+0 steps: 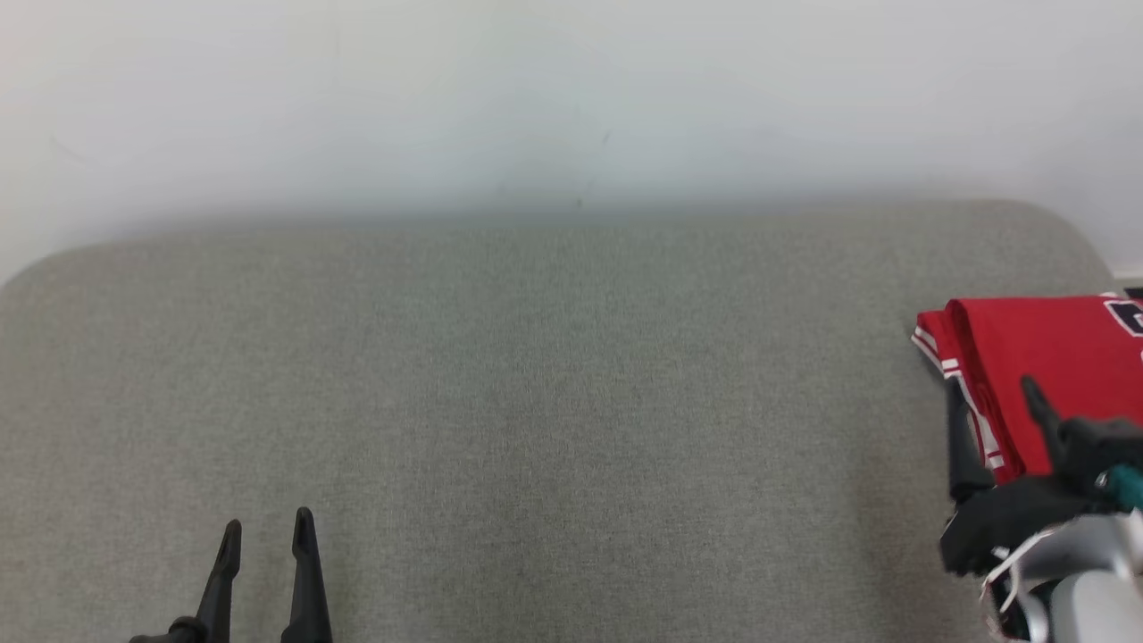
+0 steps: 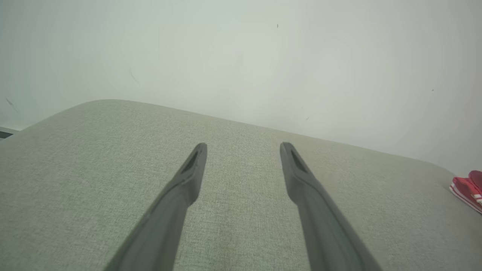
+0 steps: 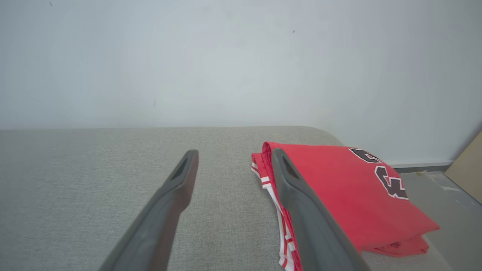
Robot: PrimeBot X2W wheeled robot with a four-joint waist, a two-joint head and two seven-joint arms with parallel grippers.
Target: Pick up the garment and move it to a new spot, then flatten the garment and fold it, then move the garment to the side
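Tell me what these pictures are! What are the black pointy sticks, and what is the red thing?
They come from a robot's three cameras. One sits on its head, looking down at a grey cushioned surface. The other two sit on its wrists, looking along its fingers. The black sticks are those fingers: two make a claw. The left claw is open, holding nothing. The right claw is open too, beside the red thing. That is a folded red jersey with white stripes, lying at the surface's right end. Nothing is held.
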